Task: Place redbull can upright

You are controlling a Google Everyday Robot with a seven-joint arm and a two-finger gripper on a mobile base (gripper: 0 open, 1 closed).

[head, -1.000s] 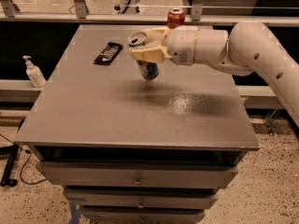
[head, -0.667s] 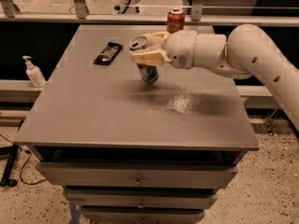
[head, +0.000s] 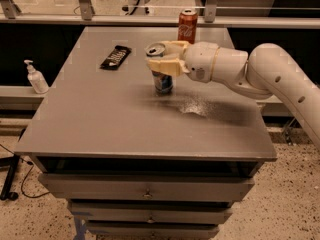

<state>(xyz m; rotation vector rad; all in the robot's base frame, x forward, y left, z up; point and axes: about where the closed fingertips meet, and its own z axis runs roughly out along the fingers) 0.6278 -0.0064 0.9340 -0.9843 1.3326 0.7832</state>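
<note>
Claw [head: 160, 58] around top of redbull can [head: 163, 82]

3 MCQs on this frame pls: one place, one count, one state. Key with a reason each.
1. Where is the red cola can?
A) the table's far edge
B) its front edge
C) the floor
2. How many cans are on the table?
A) one
B) two
C) three
3. The redbull can is:
A) lying flat
B) roughly upright in the gripper
C) crushed

Key:
1 A: it stands at the back edge, beyond the gripper.
2 B: only the cola and redbull cans.
3 B: the gripper clasps its upper part, with its base down at the tabletop.
</note>
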